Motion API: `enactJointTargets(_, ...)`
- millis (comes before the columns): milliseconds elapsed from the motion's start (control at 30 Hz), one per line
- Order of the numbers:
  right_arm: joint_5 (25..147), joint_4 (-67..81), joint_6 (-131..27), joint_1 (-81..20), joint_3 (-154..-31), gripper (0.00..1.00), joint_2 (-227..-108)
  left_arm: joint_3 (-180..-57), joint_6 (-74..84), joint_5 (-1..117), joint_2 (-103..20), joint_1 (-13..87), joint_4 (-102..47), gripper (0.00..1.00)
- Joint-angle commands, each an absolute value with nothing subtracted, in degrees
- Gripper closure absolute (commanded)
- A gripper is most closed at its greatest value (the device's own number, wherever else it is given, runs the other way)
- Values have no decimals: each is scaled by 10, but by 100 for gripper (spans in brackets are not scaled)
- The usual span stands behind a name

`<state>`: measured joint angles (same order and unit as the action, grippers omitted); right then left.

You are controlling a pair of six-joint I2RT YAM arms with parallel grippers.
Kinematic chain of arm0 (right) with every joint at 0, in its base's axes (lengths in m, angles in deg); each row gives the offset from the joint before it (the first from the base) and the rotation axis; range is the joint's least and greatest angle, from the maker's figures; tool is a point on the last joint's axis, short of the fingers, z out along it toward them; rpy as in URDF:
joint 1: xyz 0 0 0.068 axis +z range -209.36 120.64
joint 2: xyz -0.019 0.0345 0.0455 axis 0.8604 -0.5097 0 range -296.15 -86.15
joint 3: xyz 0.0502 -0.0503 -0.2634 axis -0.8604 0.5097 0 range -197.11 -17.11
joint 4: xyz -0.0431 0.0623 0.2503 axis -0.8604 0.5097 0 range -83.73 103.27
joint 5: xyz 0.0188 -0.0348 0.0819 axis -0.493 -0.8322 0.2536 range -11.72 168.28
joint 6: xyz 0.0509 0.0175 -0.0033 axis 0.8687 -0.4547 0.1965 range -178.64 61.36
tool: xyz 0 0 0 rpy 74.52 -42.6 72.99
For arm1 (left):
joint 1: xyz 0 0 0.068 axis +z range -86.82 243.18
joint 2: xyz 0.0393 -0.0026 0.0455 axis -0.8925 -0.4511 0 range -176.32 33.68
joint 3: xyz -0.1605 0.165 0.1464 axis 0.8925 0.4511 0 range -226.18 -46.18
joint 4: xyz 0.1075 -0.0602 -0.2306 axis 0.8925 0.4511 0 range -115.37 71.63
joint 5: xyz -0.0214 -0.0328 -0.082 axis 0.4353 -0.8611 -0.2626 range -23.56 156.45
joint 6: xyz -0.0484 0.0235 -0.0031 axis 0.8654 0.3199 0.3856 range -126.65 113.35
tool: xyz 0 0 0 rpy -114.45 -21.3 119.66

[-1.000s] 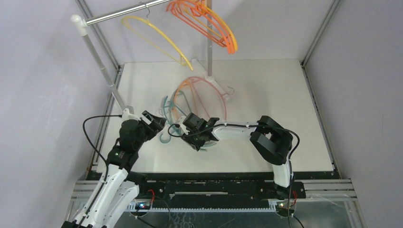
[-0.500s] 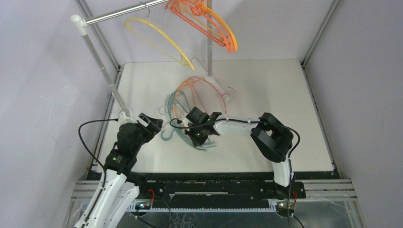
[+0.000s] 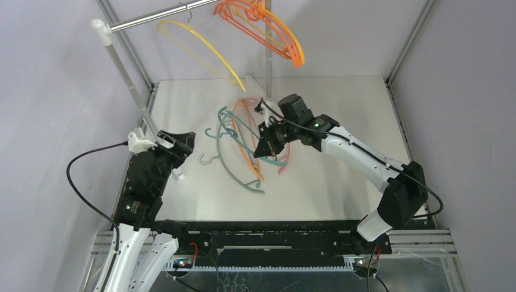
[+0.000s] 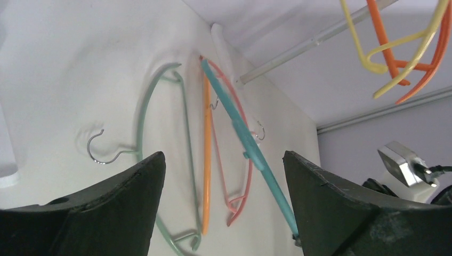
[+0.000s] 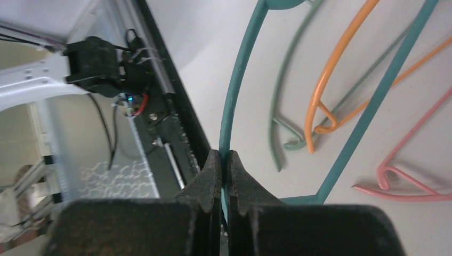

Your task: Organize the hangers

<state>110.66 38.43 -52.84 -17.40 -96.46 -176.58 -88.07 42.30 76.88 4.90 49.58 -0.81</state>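
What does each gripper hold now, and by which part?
The right gripper pinches the dark teal hanger by its curved arm, near one end. The left gripper is open and holds nothing.

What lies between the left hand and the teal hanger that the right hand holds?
A pale green hanger and an orange hanger lie flat there, the green one's metal hook toward the left hand. The left wrist view shows it.

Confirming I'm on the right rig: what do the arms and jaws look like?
Left arm and right arm: white link shells, black joint housings, black wedge-shaped jaws. A loose black cable loops beside the left; each carries a small green light.
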Motion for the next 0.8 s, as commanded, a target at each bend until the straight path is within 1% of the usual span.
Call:
enactJointTargets(0, 1215, 402, -496, -213, -979, 100, -1727, -924, 400, 789, 23, 500, -27, 14)
enactJointTargets(200, 1290, 393, -460, -279, -937, 100, -1664, -941, 394, 784, -14, 500, -45, 14)
enactJointTargets(400, 1330, 402, -445, -327, -928, 100, -1622, -947, 403, 768, -63, 499, -86, 15)
enactJointTargets(633, 1324, 379, -430, -343, -908, 100, -1634, -956, 410, 724, -120, 499, -125, 17)
enactJointTargets(767, 1314, 273, -359, -342, -886, 100, -1663, -939, 414, 699, -126, 499, -150, 18)
